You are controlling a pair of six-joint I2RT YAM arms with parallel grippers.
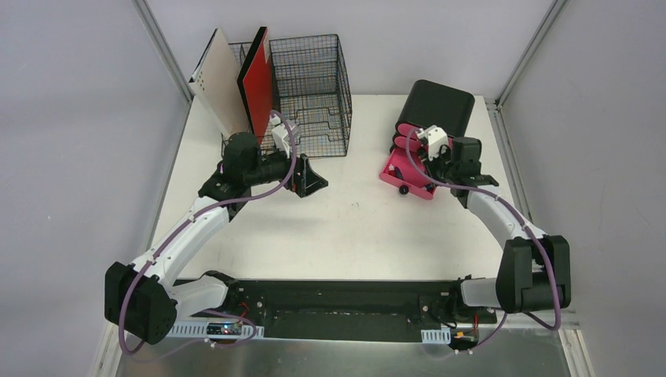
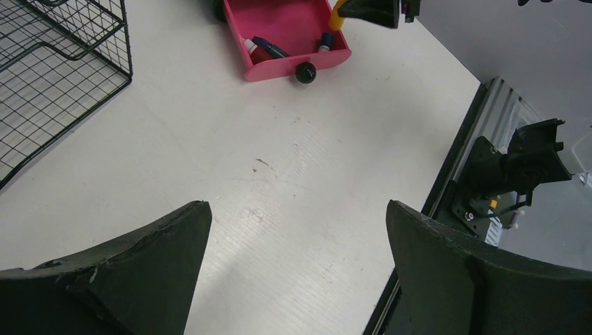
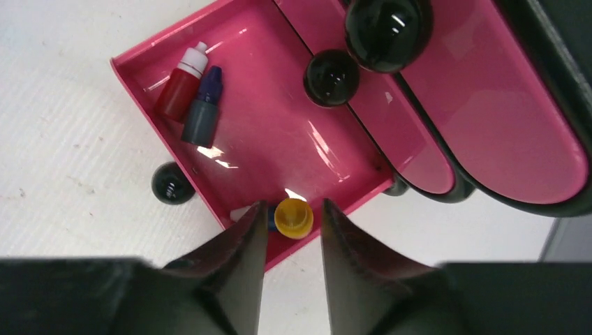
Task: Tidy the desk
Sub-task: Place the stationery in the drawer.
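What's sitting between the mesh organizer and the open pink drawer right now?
Nothing: only bare desk between organizer and drawer, clearest in the left wrist view.

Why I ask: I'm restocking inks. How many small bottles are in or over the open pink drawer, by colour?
Red bottle: 1
Dark blue bottle: 1
Blue-tipped bottle: 1
Yellow bottle: 1
Total: 4

Left fingers spread wide; right fingers nearly together, pointing down.
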